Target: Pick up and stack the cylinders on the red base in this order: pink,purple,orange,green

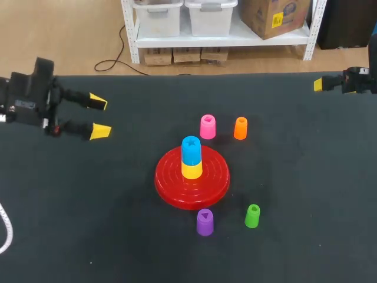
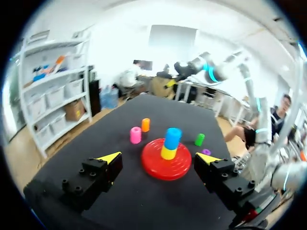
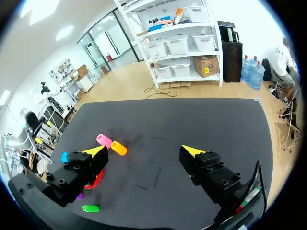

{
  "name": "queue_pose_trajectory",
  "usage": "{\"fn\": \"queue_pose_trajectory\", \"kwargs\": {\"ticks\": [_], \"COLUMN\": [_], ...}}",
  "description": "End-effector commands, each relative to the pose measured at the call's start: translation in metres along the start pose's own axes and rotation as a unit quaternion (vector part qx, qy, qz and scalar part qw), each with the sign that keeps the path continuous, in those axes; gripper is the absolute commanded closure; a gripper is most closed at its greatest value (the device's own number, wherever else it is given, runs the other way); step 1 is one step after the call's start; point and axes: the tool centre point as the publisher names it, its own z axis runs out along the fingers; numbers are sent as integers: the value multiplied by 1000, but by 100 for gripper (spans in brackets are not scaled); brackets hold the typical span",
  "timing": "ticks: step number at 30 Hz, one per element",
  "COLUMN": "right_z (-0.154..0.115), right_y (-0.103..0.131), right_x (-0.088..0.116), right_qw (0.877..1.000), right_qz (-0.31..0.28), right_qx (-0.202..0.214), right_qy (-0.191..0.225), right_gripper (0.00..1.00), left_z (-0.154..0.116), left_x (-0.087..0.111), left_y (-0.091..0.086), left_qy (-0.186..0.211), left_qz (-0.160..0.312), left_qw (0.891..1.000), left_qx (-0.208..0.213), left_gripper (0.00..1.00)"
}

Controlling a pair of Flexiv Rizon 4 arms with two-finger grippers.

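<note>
Head view looks down on a red base (image 1: pixel 171 183) near the middle of the table (image 1: pixel 88 224). A yellow cylinder (image 1: pixel 191 170) stands at the base's centre with a blue one (image 1: pixel 191 150) on top of it. Any new piece would therefore have to go on the blue one, not on the base itself.

The four cylinders to be stacked stand upright on the table around the base, none touching it. Pink (image 1: pixel 207 127) and orange (image 1: pixel 240 128) stand side by side just past its far rim. Purple (image 1: pixel 204 221) is just beside the near rim, with green (image 1: pixel 252 216) a little to its right. Each stands apart from its neighbours, which I judge leaves room for fingers to straddle one without knocking another.

The left pincer (image 1: pixel 99 116) hangs at the table's left side, well apart from every piece. Its fingers are spread wide with nothing between them, and they point toward the base. The right pincer (image 3: pixel 144 151) sits over the far right corner, also spread and empty by its own wrist view.

None of the four is stacked yet. Pink comes first and stands slightly nearer the right arm's side, though either arm looks free to take it.
</note>
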Motion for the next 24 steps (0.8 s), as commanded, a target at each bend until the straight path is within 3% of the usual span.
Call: {"fn": "queue_pose_trajectory", "kwargs": {"ticks": [1,13,19,24], "right_z": [0,0,0,0], "right_y": [0,0,0,0], "right_x": [0,0,0,0], "right_qw": [1000,1000,1000,1000], "right_qz": [0,0,0,0], "right_qx": [0,0,0,0], "right_qy": [0,0,0,0], "right_gripper": [0,0,0,0], "left_z": [-2,10,11,1], "left_x": [6,8,9,15], "left_y": [4,7,9,13], "left_qy": [-71,10,18,21], "left_qz": [19,25,21,12], "left_qw": [995,999,999,1000], "left_qx": [73,29,37,17], "left_gripper": [0,0,0,0]}}
